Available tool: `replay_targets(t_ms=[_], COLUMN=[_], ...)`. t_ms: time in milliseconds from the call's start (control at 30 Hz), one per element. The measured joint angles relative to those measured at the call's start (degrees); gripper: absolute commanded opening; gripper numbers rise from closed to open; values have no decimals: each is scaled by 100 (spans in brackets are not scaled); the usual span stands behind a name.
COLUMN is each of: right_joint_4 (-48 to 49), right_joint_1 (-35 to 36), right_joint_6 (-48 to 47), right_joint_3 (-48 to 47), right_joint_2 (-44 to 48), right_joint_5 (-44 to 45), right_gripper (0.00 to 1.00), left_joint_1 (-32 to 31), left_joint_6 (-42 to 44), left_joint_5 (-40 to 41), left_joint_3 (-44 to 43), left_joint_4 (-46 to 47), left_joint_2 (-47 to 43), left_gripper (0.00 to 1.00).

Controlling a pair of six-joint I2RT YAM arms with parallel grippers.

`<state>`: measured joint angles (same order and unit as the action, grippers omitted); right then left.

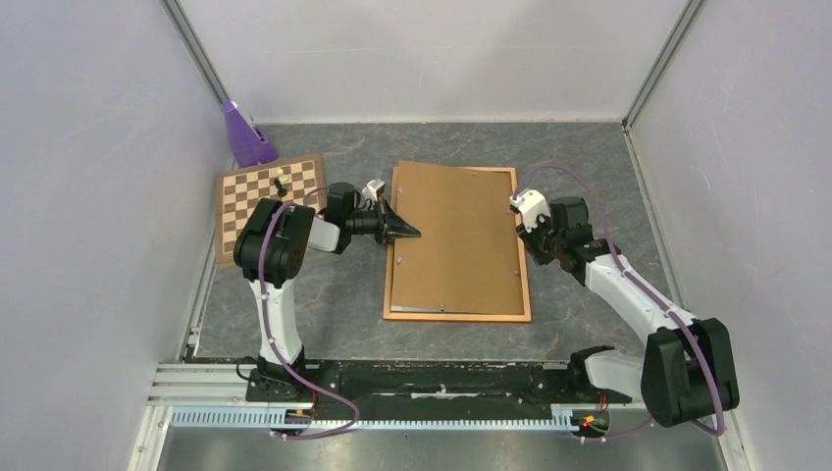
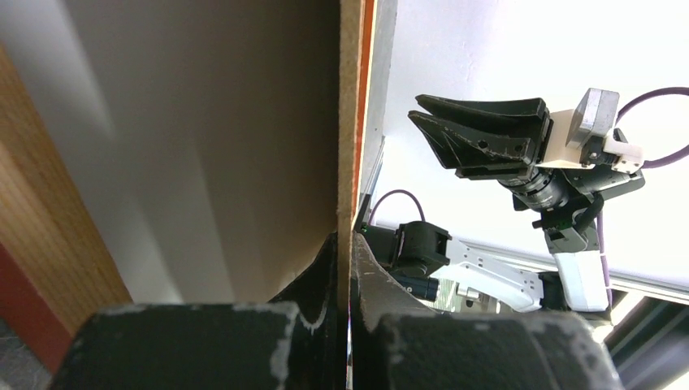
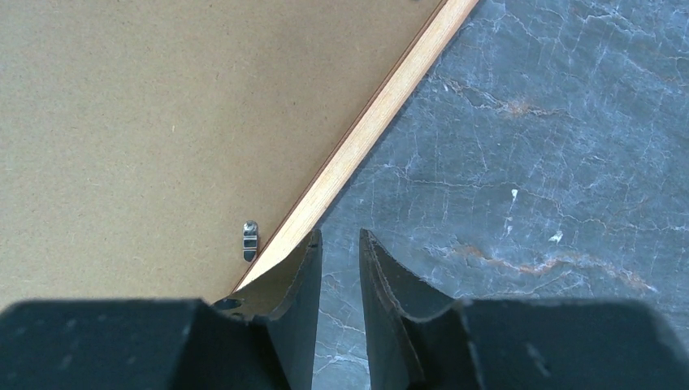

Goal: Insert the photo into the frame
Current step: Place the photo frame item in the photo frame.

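Note:
The frame (image 1: 524,287) lies face down in the middle of the table, its orange-brown rails showing on the right and along the bottom. The brown hardboard backing panel (image 1: 456,235) rests on it, slightly skewed, with its left edge raised. My left gripper (image 1: 412,234) is shut on that left edge; in the left wrist view the board's thin edge (image 2: 349,122) runs between the closed jaws (image 2: 345,244). The photo is hidden. My right gripper (image 1: 536,249) hovers at the frame's right rail (image 3: 366,134), jaws (image 3: 340,240) slightly apart with only table between them.
A checkered chessboard (image 1: 270,201) with a small piece (image 1: 281,183) lies at the back left, beside a purple object (image 1: 243,134) in the corner. A metal clip (image 3: 250,241) sits on the backing near the right rail. Walls close in on three sides.

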<state>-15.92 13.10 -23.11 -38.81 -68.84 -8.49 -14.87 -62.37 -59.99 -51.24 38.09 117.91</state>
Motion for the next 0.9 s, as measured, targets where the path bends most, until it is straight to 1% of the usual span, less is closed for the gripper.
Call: replay_targets(t_ms=[100, 300, 500, 733, 900], right_joint_4=[7, 24, 66, 81, 83], right_joint_1=[-15, -15, -26, -52, -59], right_joint_6=[0, 0, -2, 0, 0], right_joint_3=[28, 33, 118, 210, 212], right_joint_2=[0, 0, 2, 2, 17], right_joint_5=[0, -2, -2, -15, -20], right_gripper=[27, 27, 27, 27, 26], left_joint_1=[0, -2, -31, -87, -122], left_joint_6=[35, 179, 385, 737, 1045], left_joint_5=[24, 35, 74, 372, 422], left_joint_3=[-15, -140, -299, -389, -577], left_joint_4=[-133, -389, -820, -1493, -1941], left_joint_2=[0, 66, 103, 131, 118], left_gripper=[9, 11, 25, 35, 42])
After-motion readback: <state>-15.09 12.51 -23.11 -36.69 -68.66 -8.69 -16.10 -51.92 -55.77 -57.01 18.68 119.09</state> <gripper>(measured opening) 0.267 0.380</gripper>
